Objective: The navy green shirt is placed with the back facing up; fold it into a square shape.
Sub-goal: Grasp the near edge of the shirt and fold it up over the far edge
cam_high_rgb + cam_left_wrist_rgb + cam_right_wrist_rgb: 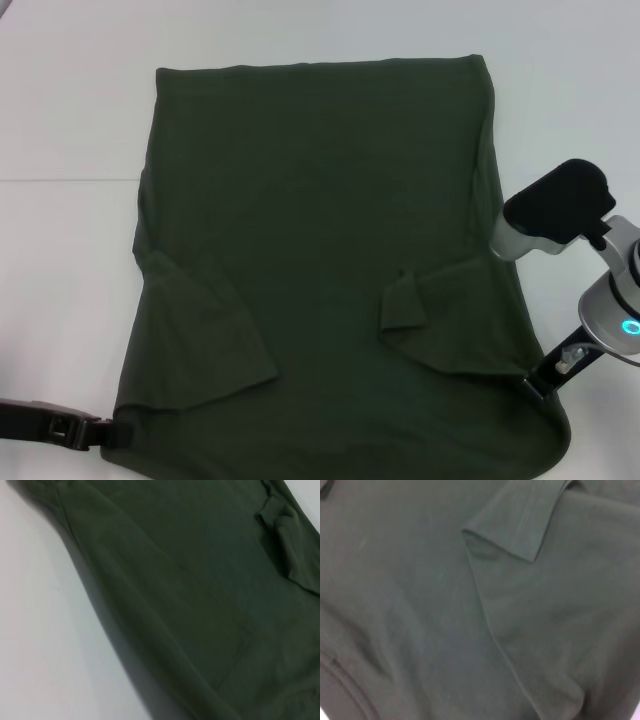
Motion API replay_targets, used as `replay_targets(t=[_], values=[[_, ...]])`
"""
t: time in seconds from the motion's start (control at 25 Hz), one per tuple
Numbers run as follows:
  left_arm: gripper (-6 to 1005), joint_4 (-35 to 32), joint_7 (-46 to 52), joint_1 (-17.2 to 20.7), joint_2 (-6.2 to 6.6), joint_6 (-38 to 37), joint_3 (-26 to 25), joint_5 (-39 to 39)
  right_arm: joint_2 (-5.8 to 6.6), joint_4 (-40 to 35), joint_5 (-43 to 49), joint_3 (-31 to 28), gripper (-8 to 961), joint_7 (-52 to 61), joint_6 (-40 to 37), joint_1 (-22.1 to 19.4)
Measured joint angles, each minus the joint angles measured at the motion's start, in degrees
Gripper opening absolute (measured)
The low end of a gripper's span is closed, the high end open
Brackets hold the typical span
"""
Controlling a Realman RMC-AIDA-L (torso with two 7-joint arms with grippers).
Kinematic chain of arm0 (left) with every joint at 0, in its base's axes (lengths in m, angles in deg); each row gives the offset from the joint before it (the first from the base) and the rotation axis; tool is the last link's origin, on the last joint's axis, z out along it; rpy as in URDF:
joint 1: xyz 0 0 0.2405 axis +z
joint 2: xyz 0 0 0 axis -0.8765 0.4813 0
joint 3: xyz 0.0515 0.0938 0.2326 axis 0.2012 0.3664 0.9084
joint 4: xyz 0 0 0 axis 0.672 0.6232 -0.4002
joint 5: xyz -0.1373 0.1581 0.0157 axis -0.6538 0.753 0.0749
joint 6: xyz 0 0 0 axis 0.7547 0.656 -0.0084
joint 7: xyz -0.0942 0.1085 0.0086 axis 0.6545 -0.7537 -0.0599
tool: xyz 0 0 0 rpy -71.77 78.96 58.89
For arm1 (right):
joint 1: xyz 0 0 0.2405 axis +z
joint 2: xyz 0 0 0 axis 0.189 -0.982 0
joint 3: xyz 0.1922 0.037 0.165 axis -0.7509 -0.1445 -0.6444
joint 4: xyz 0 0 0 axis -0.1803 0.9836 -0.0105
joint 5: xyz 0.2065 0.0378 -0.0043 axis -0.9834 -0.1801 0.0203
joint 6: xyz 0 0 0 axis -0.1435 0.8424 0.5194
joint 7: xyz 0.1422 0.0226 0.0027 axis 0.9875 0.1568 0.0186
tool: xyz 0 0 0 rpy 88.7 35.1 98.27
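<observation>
Head view: left gripper (112,434) low at the near left corner of the large dark olive-green short-sleeved cotton shirt (320,250), black fingers (100,433) pointing at the shoulder edge there, touching or just beside the fabric; open or clamped, cannot tell. Right gripper (535,385) at the near right corner of the same garment, black fingers (545,378) reaching the cloth edge; grip state likewise cannot tell. Behind it, silver-grey right arm with a glowing cyan ring (630,326) and a black rounded wrist housing (560,200), beside the shirt's right edge

Shirt spread flat, plain side up, on the white worktop (70,120), straight far edge away from the robot, rounded near edge between the two grippers. Both sleeves folded inward over the body: broad left sleeve (205,340) lying as a flap, smaller right sleeve (408,305) tucked toward the middle

Left wrist view: shirt's long side edge lying across white worktop, folded sleeve at the far corner. Right wrist view: olive fabric filling the picture, folded sleeve flap (520,520) over the body
</observation>
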State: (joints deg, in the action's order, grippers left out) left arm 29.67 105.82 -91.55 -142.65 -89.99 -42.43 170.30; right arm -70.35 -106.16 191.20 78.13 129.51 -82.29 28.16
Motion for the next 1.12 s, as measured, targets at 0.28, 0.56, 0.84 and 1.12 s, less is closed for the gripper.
replay_targets(t=[0.28,0.56,0.84,1.12], values=[[23,0.0,-0.3,0.1,0.15,-0.8,-0.3,0.0,0.27,-7.3,-3.4,-4.5,46,-0.1,-2.8,-6.4],[22,0.0,-0.5,0.5,0.22,-1.3,-0.6,0.0,0.24,-8.0,-8.9,-11.9,46,-0.8,0.1,-14.1],[21,-0.1,-0.7,0.7,0.40,-1.6,-2.2,-0.1,0.21,-4.7,-14.7,-20.3,45,-3.8,2.7,-17.3],[22,0.0,-0.8,0.8,0.49,-1.6,-3.1,-0.7,0.24,4.8,-21.5,-30.1,45,-10.4,5.6,-17.8]])
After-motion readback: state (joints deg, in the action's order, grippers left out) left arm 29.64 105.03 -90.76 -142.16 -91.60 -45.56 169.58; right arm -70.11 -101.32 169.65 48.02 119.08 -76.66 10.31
